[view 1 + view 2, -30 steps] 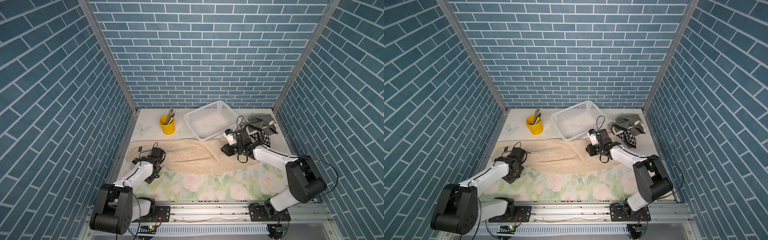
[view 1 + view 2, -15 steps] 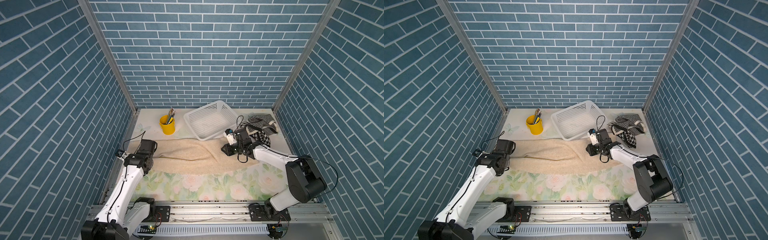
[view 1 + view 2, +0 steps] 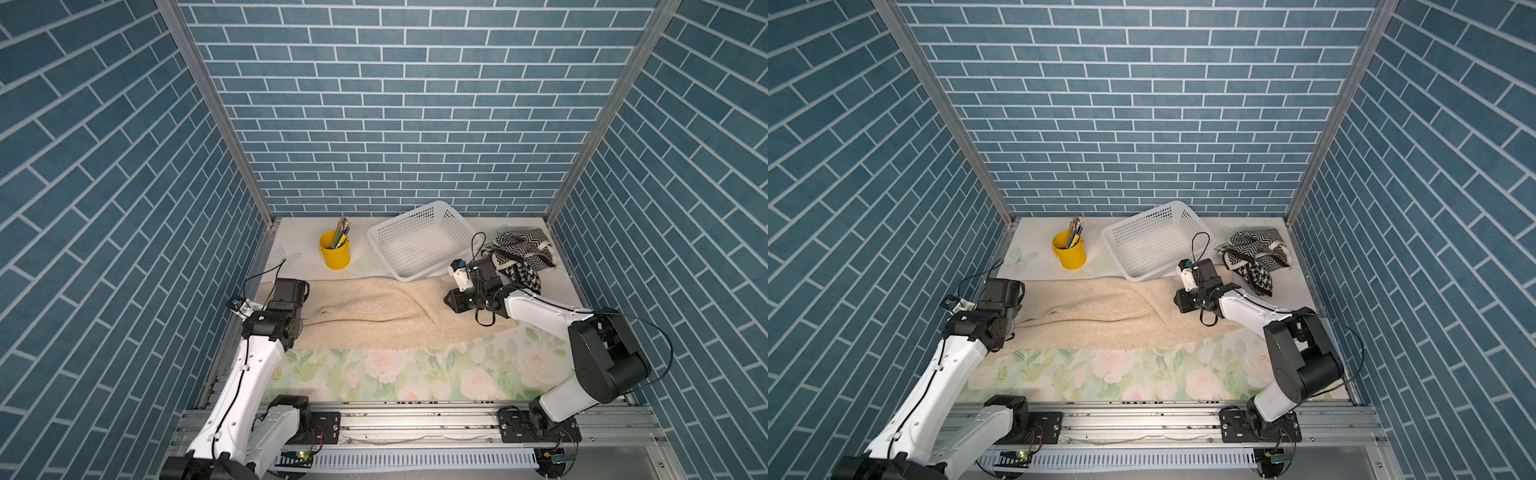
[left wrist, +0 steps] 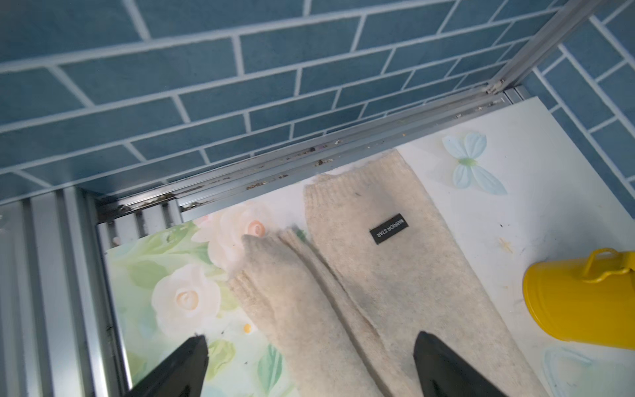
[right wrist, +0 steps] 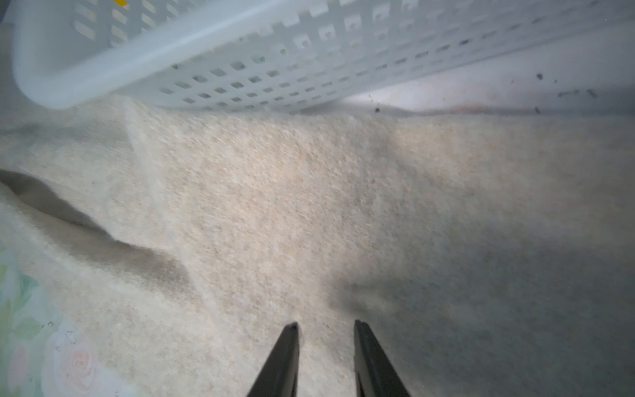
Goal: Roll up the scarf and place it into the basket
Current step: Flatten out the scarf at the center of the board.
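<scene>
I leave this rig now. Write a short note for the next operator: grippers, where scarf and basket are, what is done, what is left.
Left gripper: open wide, empty, above the labelled end of the scarf.
Right gripper: jaws nearly closed, tips low on the scarf near the basket; whether it pinches cloth is unclear.
Scarf: laid lengthwise across the table, partly folded, not rolled.
Basket: empty, at the back, its near corner at the scarf's far edge.
Done: nothing rolled. Left: roll, then place in basket.

Your left gripper (image 4: 311, 337) angles downward, jaws spread wide; your right gripper (image 5: 325, 323) sits low, its arm extended far forward, jaws only narrowly parted.
</scene>
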Controlling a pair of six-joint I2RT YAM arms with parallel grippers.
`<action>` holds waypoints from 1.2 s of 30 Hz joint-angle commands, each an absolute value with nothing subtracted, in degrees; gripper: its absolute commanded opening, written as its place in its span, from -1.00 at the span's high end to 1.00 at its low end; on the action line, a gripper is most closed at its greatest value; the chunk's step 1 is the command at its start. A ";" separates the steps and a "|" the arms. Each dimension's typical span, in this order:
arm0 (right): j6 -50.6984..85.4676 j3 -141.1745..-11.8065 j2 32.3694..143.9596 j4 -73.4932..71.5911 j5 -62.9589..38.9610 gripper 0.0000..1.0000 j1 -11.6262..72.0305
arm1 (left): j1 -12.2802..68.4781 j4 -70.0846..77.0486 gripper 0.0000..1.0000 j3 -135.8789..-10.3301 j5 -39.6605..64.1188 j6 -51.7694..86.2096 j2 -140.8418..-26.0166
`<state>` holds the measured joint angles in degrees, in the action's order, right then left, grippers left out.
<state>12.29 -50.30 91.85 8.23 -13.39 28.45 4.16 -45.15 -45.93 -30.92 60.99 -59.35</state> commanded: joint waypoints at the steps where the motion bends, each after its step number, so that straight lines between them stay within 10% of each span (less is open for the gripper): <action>1: 15.93 -48.71 95.03 9.72 -10.82 0.66 26.64 | 3.78 -33.79 -0.84 -44.55 -22.27 53.05 -68.99; 7: 20.15 -43.93 96.80 7.87 -8.66 0.99 24.13 | 3.09 -20.23 -0.68 -42.90 -19.24 52.19 -75.23; 26: 24.39 -49.67 82.75 31.38 22.18 0.99 22.64 | -6.45 -19.35 -1.00 -44.96 -9.49 46.62 -79.22; 36: 8.80 -76.35 96.49 21.33 -1.69 0.04 50.60 | -22.71 -22.52 -1.00 -45.49 1.71 41.07 -71.57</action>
